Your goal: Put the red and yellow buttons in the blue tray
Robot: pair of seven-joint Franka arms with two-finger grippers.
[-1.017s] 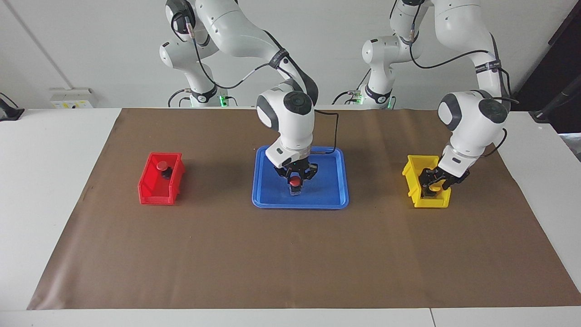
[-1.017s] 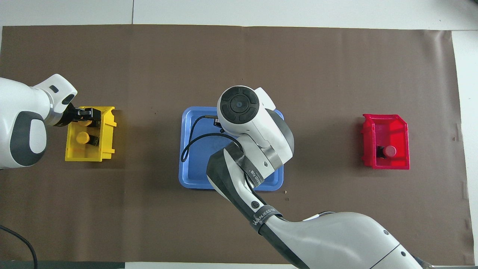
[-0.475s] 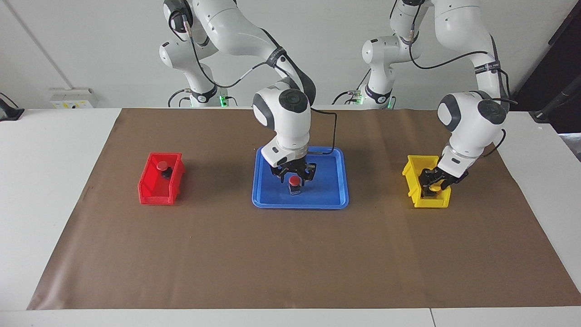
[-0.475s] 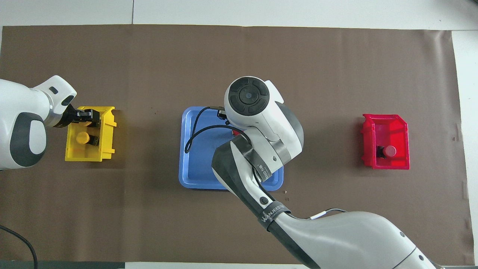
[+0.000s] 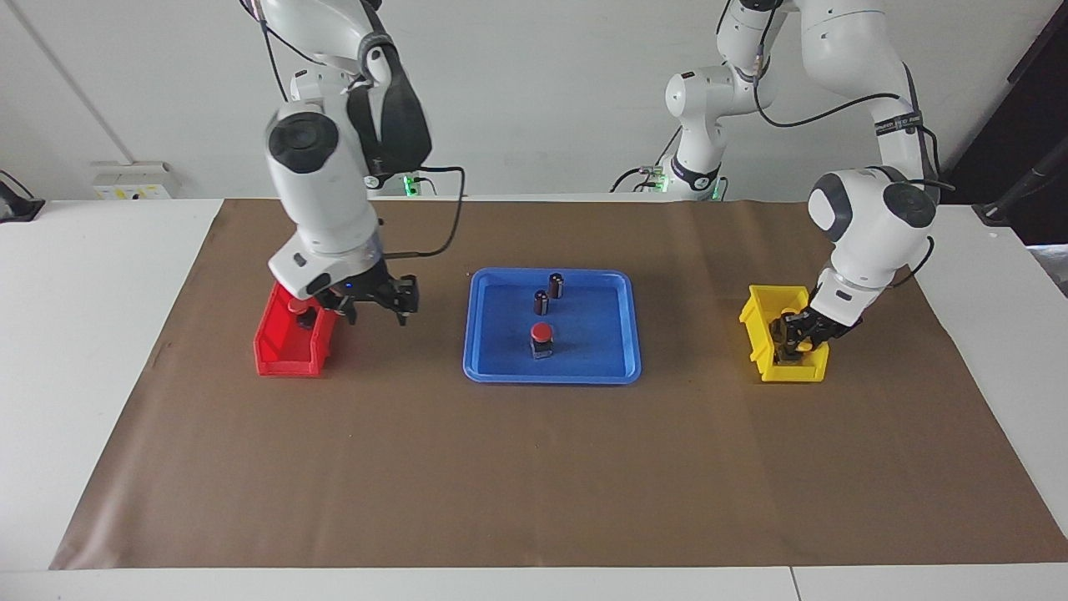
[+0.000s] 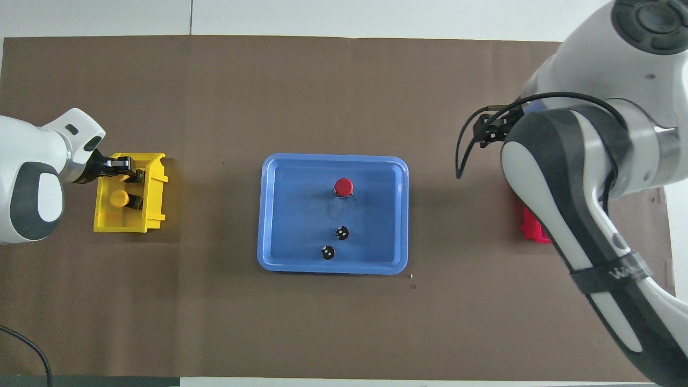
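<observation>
The blue tray lies mid-table. One red button stands upright in it. A second red button sits in the red bin. My right gripper is open and empty, high over the mat beside the red bin, between the bin and the tray. In the overhead view that arm hides the gripper's tips and most of the red bin. My left gripper is down inside the yellow bin. One yellow button lies in the bin beside it.
Two dark capless cylinders stand in the tray, nearer to the robots than the red button; they also show in the overhead view. A brown mat covers the table.
My right gripper let go of the red button, left it in the tray and swung away to the red bin. My left gripper stayed in the yellow bin, a little lower.
</observation>
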